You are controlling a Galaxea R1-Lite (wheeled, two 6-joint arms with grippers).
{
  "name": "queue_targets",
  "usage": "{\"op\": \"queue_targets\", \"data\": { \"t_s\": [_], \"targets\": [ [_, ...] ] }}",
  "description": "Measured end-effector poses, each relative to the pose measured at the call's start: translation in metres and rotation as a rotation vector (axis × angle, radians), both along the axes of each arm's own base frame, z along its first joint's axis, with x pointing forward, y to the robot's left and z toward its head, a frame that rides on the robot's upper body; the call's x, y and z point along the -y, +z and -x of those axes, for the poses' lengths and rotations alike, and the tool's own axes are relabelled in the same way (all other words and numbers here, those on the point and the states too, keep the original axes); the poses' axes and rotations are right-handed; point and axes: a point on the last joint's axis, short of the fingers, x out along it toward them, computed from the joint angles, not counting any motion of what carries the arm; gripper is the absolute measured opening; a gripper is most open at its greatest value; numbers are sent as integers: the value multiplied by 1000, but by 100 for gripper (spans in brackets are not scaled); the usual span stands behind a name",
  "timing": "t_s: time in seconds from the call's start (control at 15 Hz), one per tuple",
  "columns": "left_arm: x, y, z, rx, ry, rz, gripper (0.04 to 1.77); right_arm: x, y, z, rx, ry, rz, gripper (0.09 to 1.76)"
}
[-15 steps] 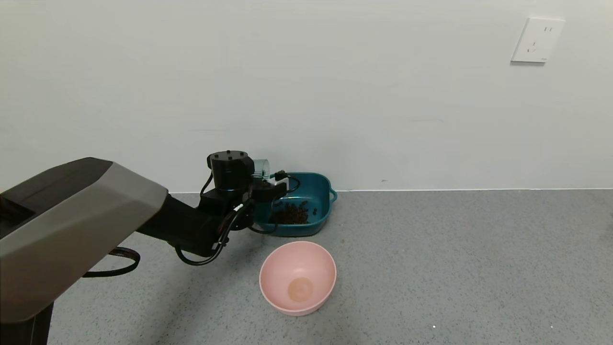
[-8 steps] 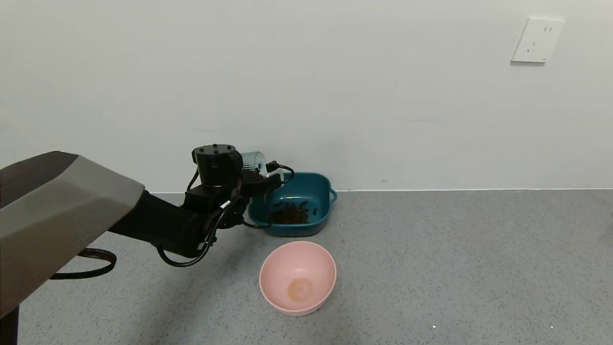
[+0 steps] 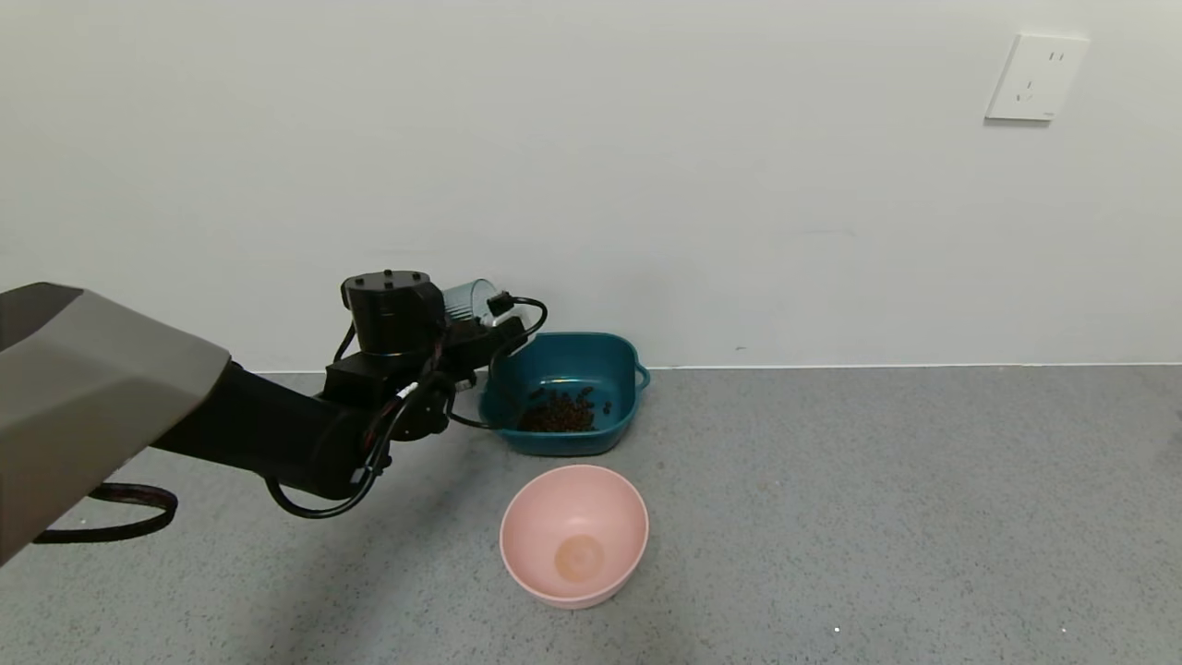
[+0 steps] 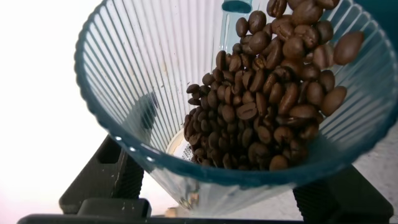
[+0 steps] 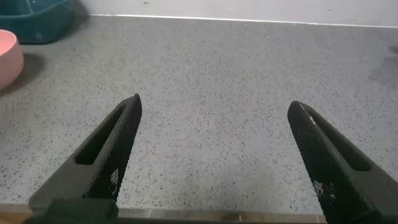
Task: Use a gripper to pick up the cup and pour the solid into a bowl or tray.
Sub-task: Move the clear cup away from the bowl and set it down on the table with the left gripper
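Observation:
My left gripper (image 3: 473,325) is shut on the translucent ribbed cup (image 3: 468,299), holding it tilted above the table top, at the left rim of the dark teal basin (image 3: 628,358). In the left wrist view the cup (image 4: 143,81) fills the frame between the black fingers (image 4: 102,180), and many dark brown coffee beans lie inside it. More coffee beans lie in the basin's bottom. My right gripper (image 5: 214,106) is open and empty over bare table top; it does not show in the head view.
A round pale pink bowl (image 3: 517,517) stands on the grey speckled table top in front of the basin. The white wall rises right behind the basin, with a socket (image 3: 1036,78) at the upper right. The right wrist view shows the basin (image 5: 31,18) and pink bowl (image 5: 7,59) far off.
My left arm has carried the cup slightly leftward and up, still at the basin's left rim. The basin and pink bowl have not moved.

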Motion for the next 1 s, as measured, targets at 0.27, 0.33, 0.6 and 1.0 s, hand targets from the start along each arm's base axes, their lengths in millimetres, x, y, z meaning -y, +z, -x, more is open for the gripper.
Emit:
{"op": "queue_targets", "data": {
  "t_s": [0.27, 0.33, 0.6, 1.0],
  "targets": [
    [-18, -8, 11, -48, -32, 74, 131, 0, 0, 0, 0, 0, 0, 171],
    [-23, -8, 15, -54, -37, 92, 131, 0, 0, 0, 0, 0, 0, 171],
    [-46, -4, 28, -65, -45, 179, 131, 0, 0, 0, 0, 0, 0, 171],
    [-57, 7, 45, -138, -6, 586, 131, 0, 0, 0, 0, 0, 0, 171]
  ]
}}
